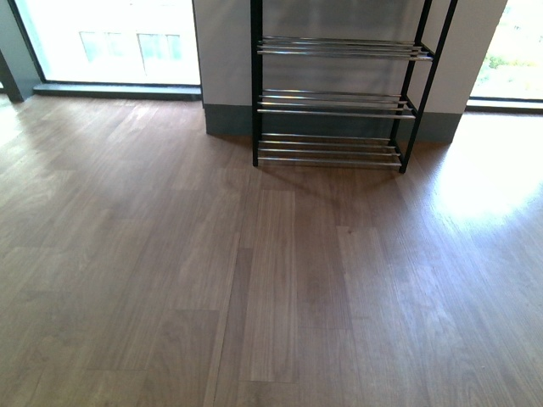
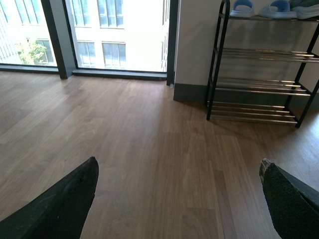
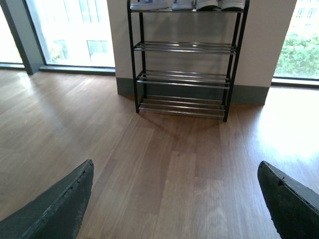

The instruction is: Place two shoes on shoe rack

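the shoe rack (image 1: 335, 102) stands against the wall on the wood floor (image 1: 254, 280). on its top tier sit the pale blue sandals (image 2: 261, 8) and white-soled sneakers (image 3: 219, 4), side by side. the left gripper (image 2: 177, 199) and right gripper (image 3: 174, 199) both hang wide open, holding nothing.
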